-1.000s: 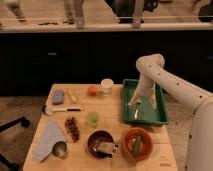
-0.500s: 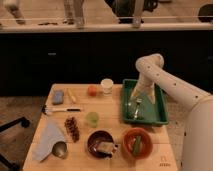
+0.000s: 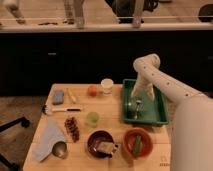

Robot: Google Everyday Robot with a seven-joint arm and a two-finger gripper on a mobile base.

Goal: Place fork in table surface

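My gripper (image 3: pixel 137 101) hangs from the white arm, low over the middle of the green tray (image 3: pixel 159 114), which sits at the right on the light wooden table surface (image 3: pixel 113 114). A small shiny metal piece, which looks like the fork (image 3: pixel 136 111), shows right below the gripper inside the tray. The gripper neither touches nor holds it.
On the table left of the tray are a white cup (image 3: pixel 106 86), a red fruit (image 3: pixel 92 90), a green cup (image 3: pixel 92 118) and a black-handled utensil (image 3: pixel 61 110). Near the front stand a dark bowl (image 3: pixel 100 143) and an orange bowl (image 3: pixel 137 142), with a grey cloth (image 3: pixel 47 140) at the front left.
The gripper has moved slightly left and down over the tray. Nothing else on the table has moved.
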